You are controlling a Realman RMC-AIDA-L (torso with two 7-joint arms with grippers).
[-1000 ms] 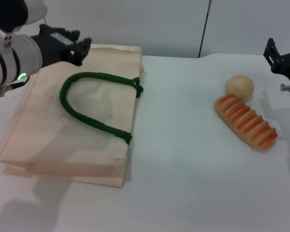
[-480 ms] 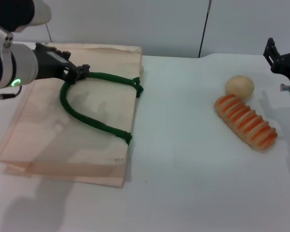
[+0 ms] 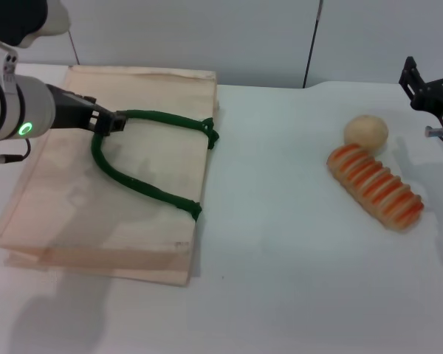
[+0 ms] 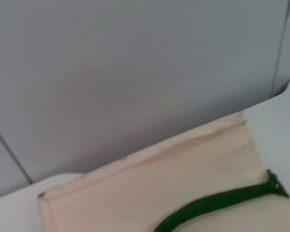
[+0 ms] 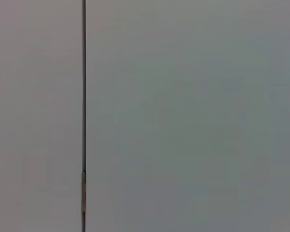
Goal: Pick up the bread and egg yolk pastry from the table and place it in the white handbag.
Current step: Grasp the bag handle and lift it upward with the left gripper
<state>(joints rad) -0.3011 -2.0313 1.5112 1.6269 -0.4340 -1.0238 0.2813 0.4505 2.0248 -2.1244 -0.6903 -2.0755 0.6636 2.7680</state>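
White tabletop fills the head view, with a pale grey wall behind it, crossed by a thin dark vertical seam.

On the left half of the table lies the white handbag, flat on its side, a cream-beige rectangle whose mouth edge faces right. Its dark green handle loops across the top face, both ends fixed at the right edge by green tabs. The left wrist view shows the far part of the same bag and a stretch of the green handle against the grey wall.

The left gripper reaches in from the left edge, low over the bag, and its dark fingertips meet the handle at the far-left curve of the loop. The tips are partly open at the handle, but whether they actually grasp it cannot be told. A green light glows on the grey wrist section of the left arm.

On the right half of the table, well apart from the bag, lies the bread, an elongated loaf with orange and cream stripes, lying diagonally from far-left to near-right. The egg yolk pastry, a smooth pale-tan ball, sits just beyond the loaf's far end, touching or almost touching it.

The right gripper hangs at the far right edge, above the table and to the right of the pastry, touching nothing; its fingers are open. The right wrist view shows only the grey wall and its seam.
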